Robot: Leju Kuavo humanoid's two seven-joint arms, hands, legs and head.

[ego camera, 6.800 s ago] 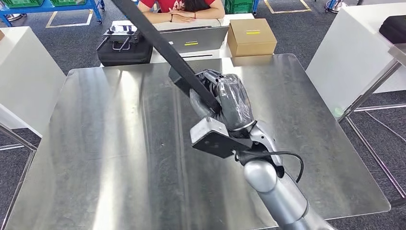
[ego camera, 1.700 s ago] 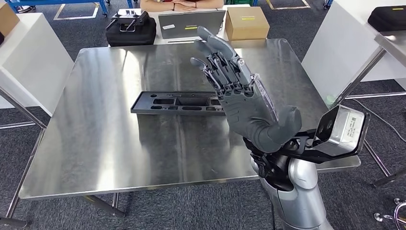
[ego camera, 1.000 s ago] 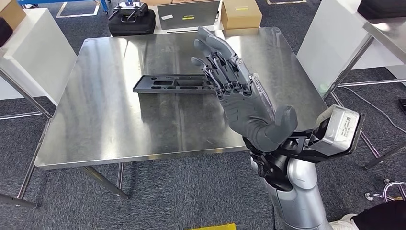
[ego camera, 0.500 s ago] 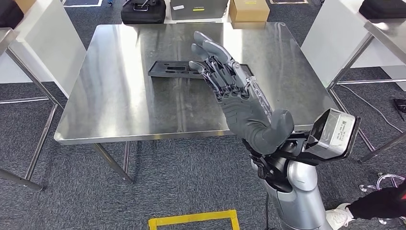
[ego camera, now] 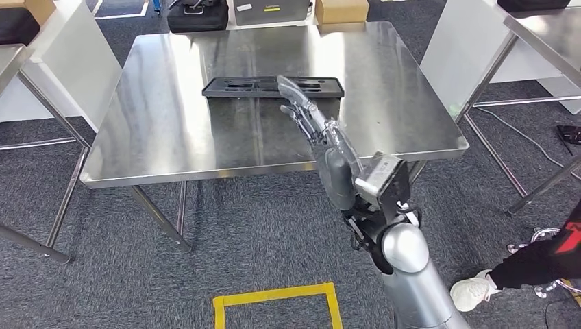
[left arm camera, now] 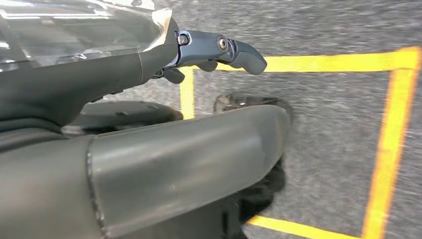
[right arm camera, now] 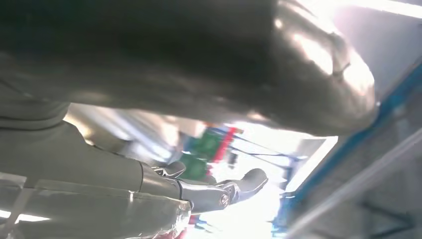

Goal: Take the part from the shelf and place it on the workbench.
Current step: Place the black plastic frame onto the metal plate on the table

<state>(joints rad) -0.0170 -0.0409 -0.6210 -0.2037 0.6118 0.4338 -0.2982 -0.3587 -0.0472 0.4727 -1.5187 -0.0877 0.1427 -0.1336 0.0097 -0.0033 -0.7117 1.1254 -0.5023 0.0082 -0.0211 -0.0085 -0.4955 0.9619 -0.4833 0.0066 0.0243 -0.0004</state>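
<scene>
While the long black plastic part (ego camera: 273,87) lies flat on the steel workbench (ego camera: 164,130), long axis running side to side, the right hand (ego camera: 322,140) hangs before it, fingers extended, close together and empty.

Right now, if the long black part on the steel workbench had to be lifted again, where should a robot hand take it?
Probably at the middle of the black part, from above, pinching across its narrow width. It lies flat and long across the workbench, so a central hold should keep it level. The right robot hand hangs nearest.
</scene>
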